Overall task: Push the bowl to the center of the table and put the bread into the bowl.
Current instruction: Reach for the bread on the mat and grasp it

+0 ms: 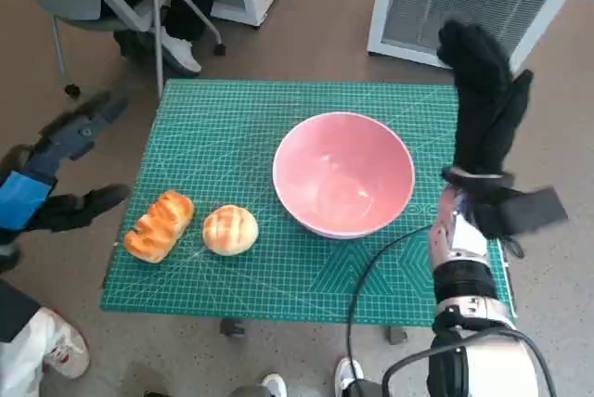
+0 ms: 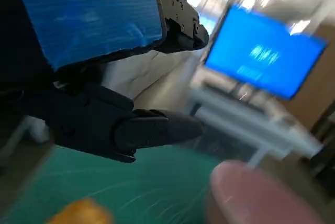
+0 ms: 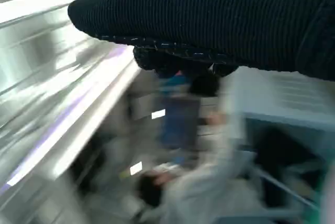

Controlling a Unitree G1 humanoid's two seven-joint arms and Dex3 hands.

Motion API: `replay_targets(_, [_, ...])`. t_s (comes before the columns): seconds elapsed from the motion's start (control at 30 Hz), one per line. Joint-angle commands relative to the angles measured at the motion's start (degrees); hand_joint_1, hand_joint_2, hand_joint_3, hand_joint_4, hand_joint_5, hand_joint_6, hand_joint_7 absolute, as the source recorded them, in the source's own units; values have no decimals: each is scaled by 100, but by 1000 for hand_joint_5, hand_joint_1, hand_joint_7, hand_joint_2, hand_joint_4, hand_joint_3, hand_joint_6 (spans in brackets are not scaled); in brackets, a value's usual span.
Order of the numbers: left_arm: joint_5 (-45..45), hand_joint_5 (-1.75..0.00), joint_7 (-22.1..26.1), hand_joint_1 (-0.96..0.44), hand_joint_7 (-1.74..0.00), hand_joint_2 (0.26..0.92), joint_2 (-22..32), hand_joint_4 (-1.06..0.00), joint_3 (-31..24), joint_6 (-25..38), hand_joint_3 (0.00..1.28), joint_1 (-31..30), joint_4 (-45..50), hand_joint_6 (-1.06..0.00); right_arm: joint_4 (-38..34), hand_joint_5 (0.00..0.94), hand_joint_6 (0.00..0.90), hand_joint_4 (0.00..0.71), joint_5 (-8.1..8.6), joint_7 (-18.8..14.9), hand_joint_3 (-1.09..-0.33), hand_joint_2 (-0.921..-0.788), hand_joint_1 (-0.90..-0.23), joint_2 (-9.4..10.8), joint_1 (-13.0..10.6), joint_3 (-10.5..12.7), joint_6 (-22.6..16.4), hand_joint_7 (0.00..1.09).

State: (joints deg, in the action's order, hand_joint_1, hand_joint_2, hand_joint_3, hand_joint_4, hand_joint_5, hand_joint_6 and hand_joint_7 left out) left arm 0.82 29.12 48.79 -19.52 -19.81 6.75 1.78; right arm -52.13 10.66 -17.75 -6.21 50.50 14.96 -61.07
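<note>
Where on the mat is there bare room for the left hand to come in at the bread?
Bare mat lies behind the long loaf and round bun, left of the pink bowl. The left hand hovers off that left edge, holding nothing. The front strip is also free. It is tight between bun and bowl; the right hand is raised beside the bowl.

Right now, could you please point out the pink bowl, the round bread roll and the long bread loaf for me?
pink bowl (image 1: 343, 179): head view, inner floor.
round bread roll (image 1: 230, 229): head view, top crust.
long bread loaf (image 1: 160, 225): head view, middle of its top.
</note>
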Motion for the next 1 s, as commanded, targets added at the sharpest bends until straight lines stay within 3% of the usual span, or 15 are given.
replay_targets(0.03, [355,-1,85,-602,-11,921,205,-234,-56,402,195,-359,419,-348,799,54,-1,236,331,-362,-896,-921,-534,-58,-426,-249,36,800])
replay_targets(0.1, [545,0,49,-594,-10,921,217,-229,-55,557,175,-490,573,-349,1111,312,-1,105,390,-439,-879,-921,-554,-99,-532,-334,66,818])
replay_targets(0.13, [628,0,33,-588,-10,921,213,-226,-54,632,167,-544,646,-350,1235,390,-1,67,399,-458,-873,-921,-562,-115,-579,-366,79,826])
replay_targets(0.27, [1149,0,-104,-575,-5,921,87,-222,6,1158,153,-816,1107,-341,1688,509,-1,13,304,-416,-857,-921,-584,-178,-758,-455,128,834])
replay_targets(0.43, [2060,0,-434,-603,-1,921,-401,-215,282,2318,156,-1122,1916,-318,2042,536,-1,2,286,-357,-853,-921,-591,-211,-929,-511,298,833])
replay_targets(0.67, [3676,-4,-886,-704,0,921,-1211,-223,1148,3688,293,-1236,2644,-294,2134,527,-1,-1,329,-346,-849,-921,-579,-212,-1030,-556,457,834])
replay_targets(1.0, [4701,-11,-1197,-746,-5,921,-1955,-246,1881,4405,353,-878,2544,-276,2244,509,-1,-1,489,-432,-816,-921,-580,-219,-1130,-611,641,827])
